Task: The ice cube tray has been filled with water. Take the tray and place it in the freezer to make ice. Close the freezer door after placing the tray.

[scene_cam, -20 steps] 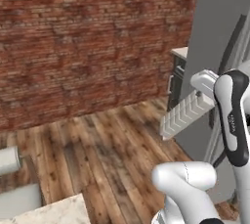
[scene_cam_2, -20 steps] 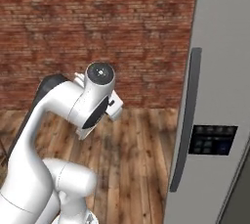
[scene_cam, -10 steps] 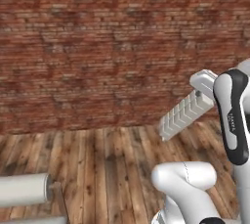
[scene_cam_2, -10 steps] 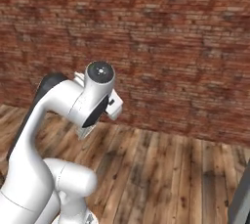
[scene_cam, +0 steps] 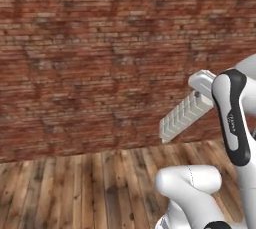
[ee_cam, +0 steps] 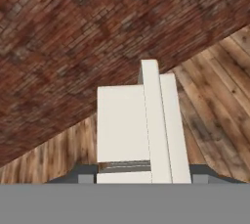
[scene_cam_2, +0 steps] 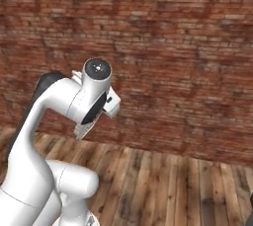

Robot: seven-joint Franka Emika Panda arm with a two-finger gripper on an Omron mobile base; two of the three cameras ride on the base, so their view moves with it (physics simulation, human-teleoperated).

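The ice cube tray (scene_cam: 184, 115) is sticking out leftward from the arm (scene_cam: 231, 118), raised above the plank floor (scene_cam: 85, 188), with the brick wall (scene_cam: 90, 58) standing behind both.

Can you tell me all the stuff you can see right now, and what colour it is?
brick wall: one, red-brown, straight ahead, across the whole background.
wooden floor: one, brown planks, below the wall.
ice cube tray: one, pale grey-white, held up in the air in front of the wall, tilted, one end at the gripper.
robot arm: one, white with dark joints, rising in the foreground.
gripper: one, white, shut on the ice cube tray.
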